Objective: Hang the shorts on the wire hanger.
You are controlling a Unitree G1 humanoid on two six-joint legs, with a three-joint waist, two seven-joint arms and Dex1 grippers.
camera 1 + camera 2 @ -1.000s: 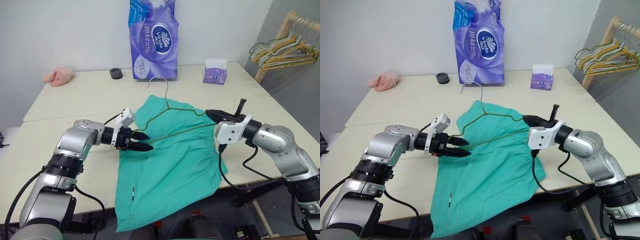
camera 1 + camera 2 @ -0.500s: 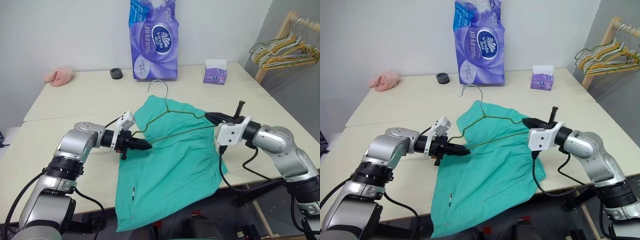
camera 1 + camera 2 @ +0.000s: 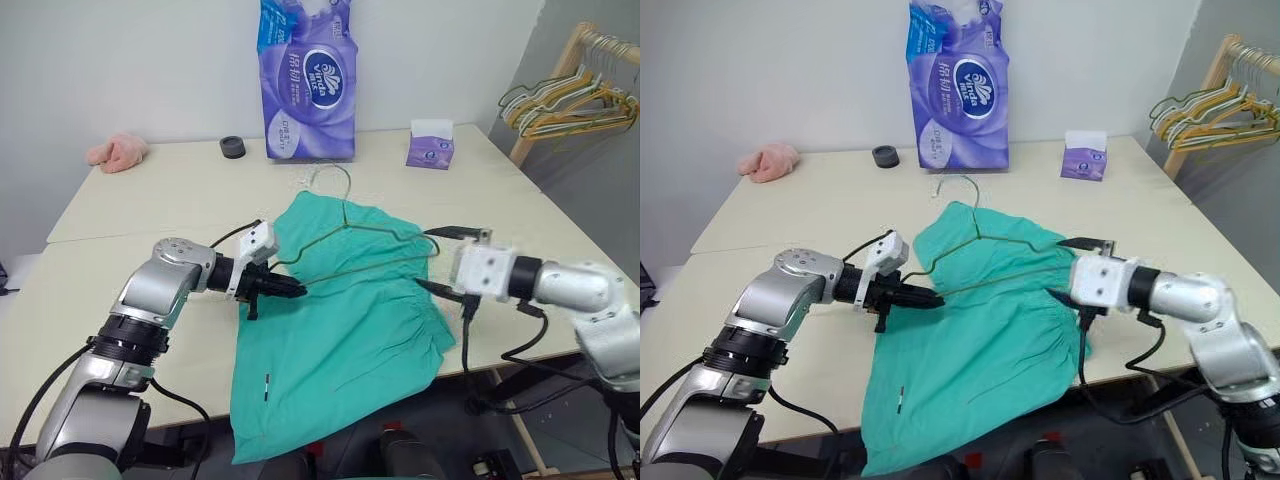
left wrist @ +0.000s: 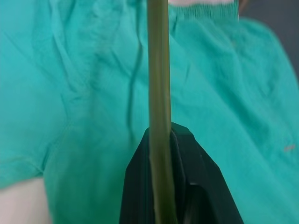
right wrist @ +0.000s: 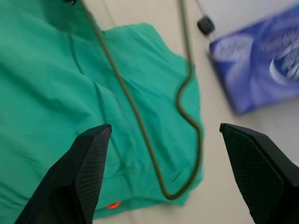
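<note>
The teal shorts point(image 3: 340, 340) lie spread on the table point(image 3: 150, 200), one end hanging over the front edge. The wire hanger point(image 3: 345, 205) rests slanted over them, hook toward the back. My left gripper point(image 3: 285, 287) is shut on the hanger's left corner; in the left wrist view the wire point(image 4: 159, 93) runs up between the black fingers point(image 4: 138, 186). To the right of the shorts, my right gripper point(image 3: 437, 260) is open wide. The hanger's right corner point(image 5: 177, 193) lies just ahead of the right gripper point(image 5: 164, 126), untouched.
A purple tissue pack point(image 3: 307, 80) stands at the back, with a black round cap point(image 3: 232, 147) to its left and a small tissue box point(image 3: 430, 143) to its right. A pink cloth lump point(image 3: 116, 151) lies far left. A rack of hangers point(image 3: 570, 100) stands right.
My left gripper has shut on the hanger's left corner. The right gripper has let go of the right corner, opened wide, rolled and drawn back.
</note>
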